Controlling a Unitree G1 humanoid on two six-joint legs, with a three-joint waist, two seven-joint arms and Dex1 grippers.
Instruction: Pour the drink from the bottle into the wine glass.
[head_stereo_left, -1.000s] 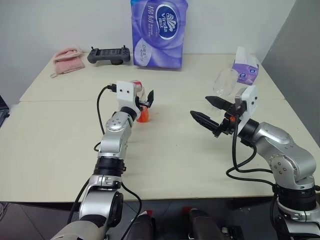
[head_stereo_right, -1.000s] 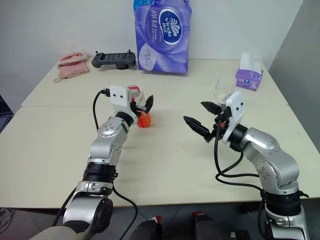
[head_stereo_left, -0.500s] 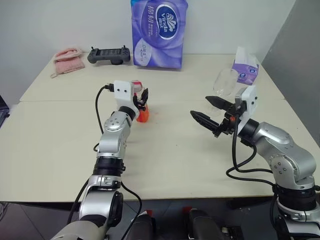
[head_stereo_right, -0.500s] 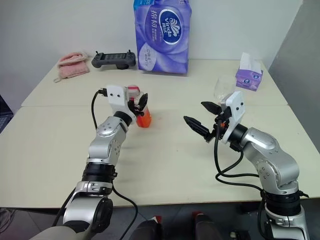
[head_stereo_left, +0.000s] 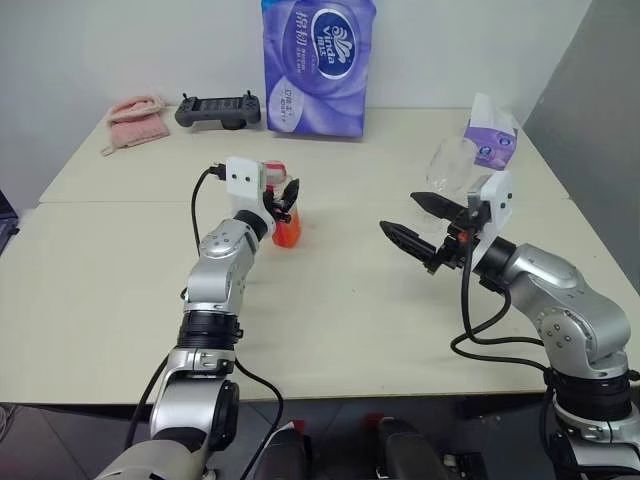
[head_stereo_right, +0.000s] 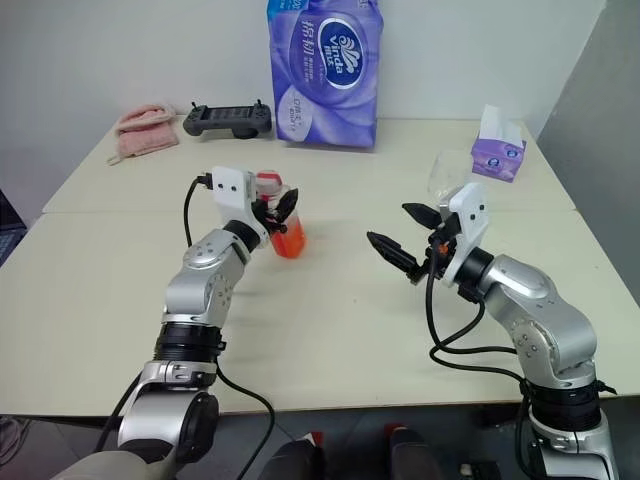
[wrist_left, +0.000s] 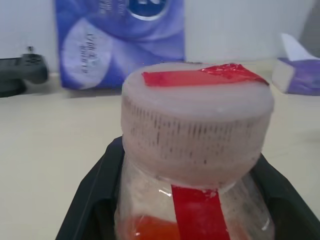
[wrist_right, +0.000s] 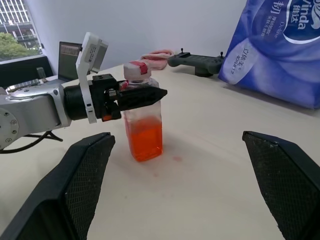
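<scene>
Left eye view: our left pincer has just closed on the bottle, standing mid-tabletop, so the lift toward pouring can likely begin. Farther right, our right pincer stays spread wide and empty before the wine glass.

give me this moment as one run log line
left end effector: shut on bottle neck | right end effector: open, empty | bottle: upright on table, capped | glass: empty
</scene>
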